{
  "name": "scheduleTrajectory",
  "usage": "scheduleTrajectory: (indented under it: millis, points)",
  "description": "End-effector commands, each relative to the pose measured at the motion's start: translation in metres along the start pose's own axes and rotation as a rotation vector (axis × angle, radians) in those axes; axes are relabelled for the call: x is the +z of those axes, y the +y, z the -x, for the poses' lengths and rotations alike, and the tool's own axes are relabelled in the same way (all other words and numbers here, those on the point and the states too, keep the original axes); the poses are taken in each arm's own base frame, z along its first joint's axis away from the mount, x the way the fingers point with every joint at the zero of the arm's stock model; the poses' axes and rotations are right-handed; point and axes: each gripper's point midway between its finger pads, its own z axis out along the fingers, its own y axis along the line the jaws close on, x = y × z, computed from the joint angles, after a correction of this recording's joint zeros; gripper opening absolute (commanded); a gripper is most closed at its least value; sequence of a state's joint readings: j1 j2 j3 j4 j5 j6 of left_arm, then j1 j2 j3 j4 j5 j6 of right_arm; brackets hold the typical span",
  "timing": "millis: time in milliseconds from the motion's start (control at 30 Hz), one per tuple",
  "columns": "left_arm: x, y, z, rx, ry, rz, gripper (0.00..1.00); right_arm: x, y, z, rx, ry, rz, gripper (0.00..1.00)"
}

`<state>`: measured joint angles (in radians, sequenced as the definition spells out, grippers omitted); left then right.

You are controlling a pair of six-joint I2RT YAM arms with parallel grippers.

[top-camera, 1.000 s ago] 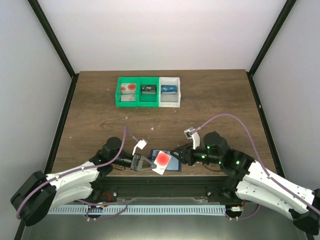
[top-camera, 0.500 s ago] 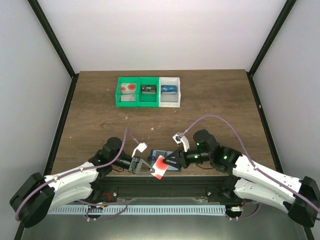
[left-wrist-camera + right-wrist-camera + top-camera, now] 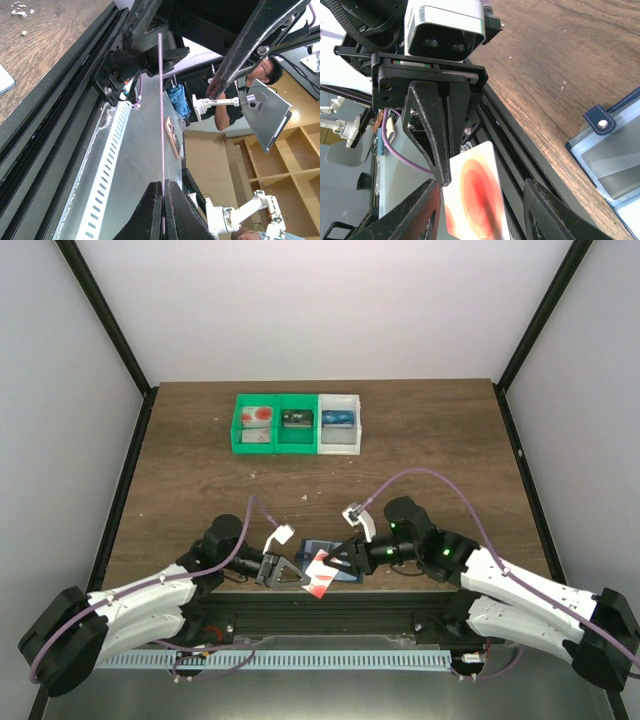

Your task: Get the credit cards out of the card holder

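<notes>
Pinching pale whitish red-circle card in left claw at 7 o'clock of dark blue folding card holder, with right claw spread either side of it.

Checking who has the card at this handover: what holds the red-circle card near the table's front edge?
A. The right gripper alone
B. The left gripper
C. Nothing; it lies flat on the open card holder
B: in the right wrist view the left gripper is shut on the upper corner of the red-circle card, while the right gripper has its fingers apart on either side of it.
</notes>
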<state>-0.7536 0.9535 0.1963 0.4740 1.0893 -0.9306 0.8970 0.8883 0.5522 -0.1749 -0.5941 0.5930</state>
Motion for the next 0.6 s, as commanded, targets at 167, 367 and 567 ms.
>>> scheduleTrajectory:
  millis: [167,367,567]
  points:
    - [-0.001,-0.009,0.002,0.055,-0.012,-0.023,0.00,-0.004,0.015,0.000,-0.035,0.010,0.086,0.16]
    - [-0.004,-0.002,0.017,0.045,-0.113,0.037,0.48,-0.008,0.008,0.009,0.015,-0.086,0.054,0.01]
    - [-0.022,-0.008,0.043,-0.005,-0.373,-0.008,0.62,-0.018,0.000,0.030,0.148,-0.273,0.054,0.01]
